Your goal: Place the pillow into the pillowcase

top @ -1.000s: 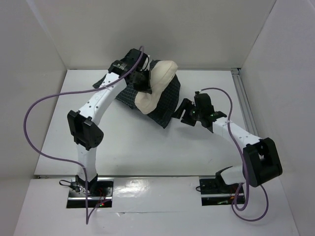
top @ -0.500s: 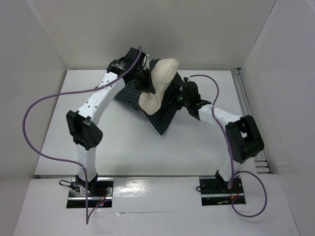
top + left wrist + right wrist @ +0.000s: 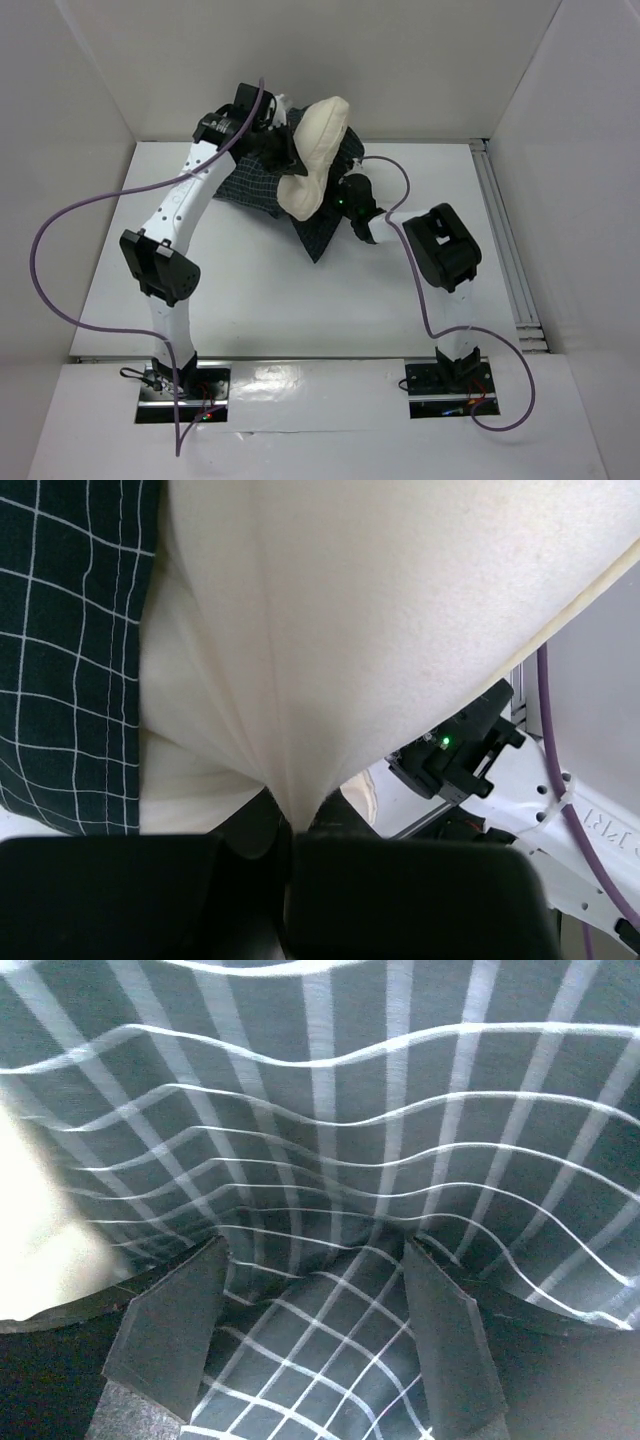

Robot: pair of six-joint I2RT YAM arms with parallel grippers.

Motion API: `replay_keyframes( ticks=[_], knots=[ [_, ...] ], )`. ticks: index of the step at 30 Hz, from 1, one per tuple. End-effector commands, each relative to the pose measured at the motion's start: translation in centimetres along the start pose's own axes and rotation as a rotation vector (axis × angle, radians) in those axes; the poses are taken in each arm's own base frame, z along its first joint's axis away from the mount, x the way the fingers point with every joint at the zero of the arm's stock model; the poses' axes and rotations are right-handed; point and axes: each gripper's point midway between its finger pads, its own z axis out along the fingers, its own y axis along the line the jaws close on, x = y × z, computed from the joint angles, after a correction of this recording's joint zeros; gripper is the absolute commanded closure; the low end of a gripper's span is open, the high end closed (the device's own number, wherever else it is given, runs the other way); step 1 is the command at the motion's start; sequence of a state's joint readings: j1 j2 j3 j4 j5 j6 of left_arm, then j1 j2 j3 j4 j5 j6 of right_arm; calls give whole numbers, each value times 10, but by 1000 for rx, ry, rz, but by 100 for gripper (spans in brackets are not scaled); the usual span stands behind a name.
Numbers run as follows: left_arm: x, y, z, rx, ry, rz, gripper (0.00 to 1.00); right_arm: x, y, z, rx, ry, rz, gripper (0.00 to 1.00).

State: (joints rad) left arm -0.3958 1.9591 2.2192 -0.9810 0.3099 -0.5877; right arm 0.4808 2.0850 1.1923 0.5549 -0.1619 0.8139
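We see a robotics lab test cell: a bare white table boxed in by plain white panels, a left arm and a right arm bolted on metal plates at its near edge, loose purple cables, and an aluminium rail along its right edge.

**Hardly a Letter to Be Read**

Only one mark comes near to writing. In the left wrist view, the white link of the right arm bears raised lettering in its own white near the lower right corner. The strokes are faint and lie at a slant. They may end in "RT", but this cannot be told for sure.

The pillowcase shows white grid lines on dark cloth, a pattern and not characters. The pillow shows plain cream cloth in all three views that catch it.

In the top view, any marks on the arms and on the base plates are too small to read.
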Motion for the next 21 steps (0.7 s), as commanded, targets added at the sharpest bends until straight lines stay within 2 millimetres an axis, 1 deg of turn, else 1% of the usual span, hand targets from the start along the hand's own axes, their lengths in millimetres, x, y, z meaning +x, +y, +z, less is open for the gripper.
replay_keyframes(
  ticks=[1, 2, 3, 4, 5, 6, 8, 9, 11, 13, 15, 17, 18, 19, 20, 21],
  knots=[
    [-36, -36, -58, 113, -181, 51, 100, -49, 64, -11, -196, -206, -68, 22],
    [-38, -32, -59, 108, -187, 46, 100, -46, 58, -16, -182, -211, -65, 22],
    [-38, -32, -59, 107, -187, 46, 100, -49, 69, -22, -203, -232, -78, 22],
    [-41, -29, -60, 102, -192, 40, 100, -50, 71, -22, -210, -238, -79, 22],
    [-39, -29, -62, 102, -192, 40, 100, -43, 72, -23, -216, -230, -81, 22],
    [-39, -29, -62, 102, -192, 40, 100, -46, 76, -25, -223, -236, -82, 24],
    [-38, -30, -62, 110, -187, 41, 100, -53, 79, -27, -225, -261, -81, 24],
    [-38, -30, -62, 110, -187, 41, 100, -51, 77, -27, -215, -253, -79, 24],
    [-38, -30, -62, 109, -188, 50, 100, -60, 87, -29, -238, -276, -95, 24],
    [-37, -31, -62, 117, -183, 51, 100, -60, 99, -36, -236, -280, -125, 21],
    [-36, -29, -60, 113, -176, 48, 100, -66, 102, -40, -225, -301, -121, 16],
    [-34, -27, -57, 109, -168, 45, 100, -64, 98, -37, -218, -295, -121, 13],
    [-34, -27, -57, 109, -168, 45, 100, -70, 103, -29, -231, -306, -122, 13],
    [-33, -29, -58, 118, -163, 46, 100, -69, 102, -23, -216, -293, -121, 13],
    [-31, -27, -55, 114, -155, 42, 100, -73, 103, -17, -216, -304, -119, 14],
    [-30, -27, -58, 115, -156, 43, 100, -83, 114, -13, -238, -325, -121, 24]
  ],
)
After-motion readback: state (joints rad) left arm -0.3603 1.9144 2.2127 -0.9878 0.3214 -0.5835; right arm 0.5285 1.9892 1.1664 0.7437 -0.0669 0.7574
